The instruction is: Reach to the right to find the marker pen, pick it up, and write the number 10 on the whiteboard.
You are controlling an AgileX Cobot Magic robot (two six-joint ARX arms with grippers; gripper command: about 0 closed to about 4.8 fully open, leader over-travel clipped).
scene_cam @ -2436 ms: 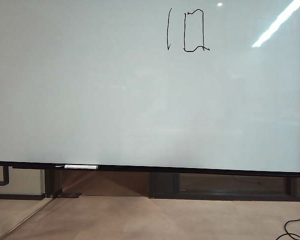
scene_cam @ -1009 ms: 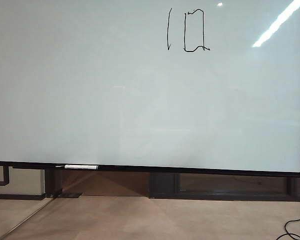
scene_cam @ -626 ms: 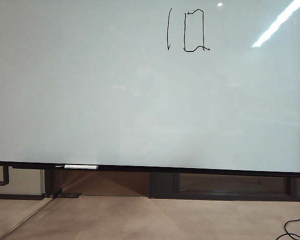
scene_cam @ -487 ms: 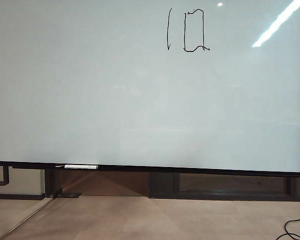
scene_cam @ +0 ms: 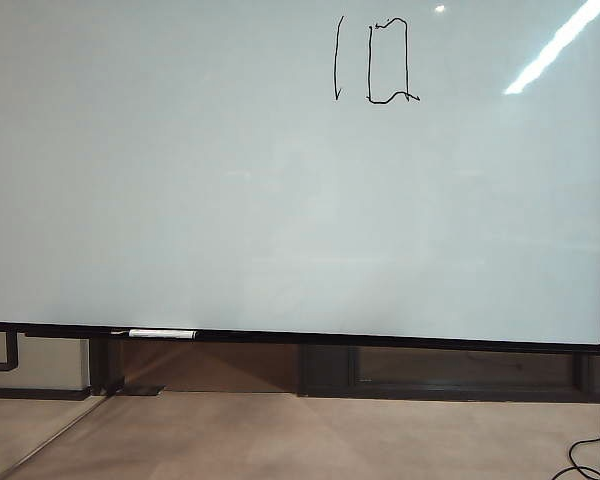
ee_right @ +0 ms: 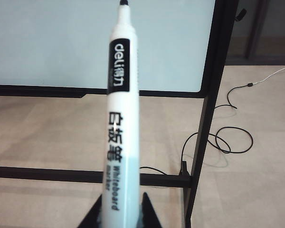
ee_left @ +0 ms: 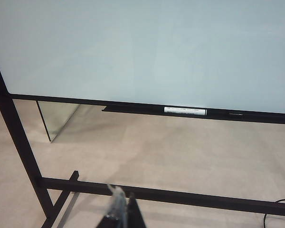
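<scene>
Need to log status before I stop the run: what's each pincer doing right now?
Left pincer: low in front of the whiteboard, holding nothing, fingertips together, shut.
Right pincer: shut on the marker pen.

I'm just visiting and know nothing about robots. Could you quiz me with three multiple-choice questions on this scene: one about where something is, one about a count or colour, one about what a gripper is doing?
1. Where on the whiteboard is the number 10?
A. upper right of centre
B. lower left
C. dead centre

2. How many pens show in all?
A. none
B. one
C. two

3. What is the right gripper doing?
A. hanging open
B. gripping the marker pen
C. pressing the board

Answers:
1 A, the strokes sit near the top edge.
2 C, one is gripped and a second pen lies on the bottom rail.
3 B, its jaws clamp the barrel.
</scene>
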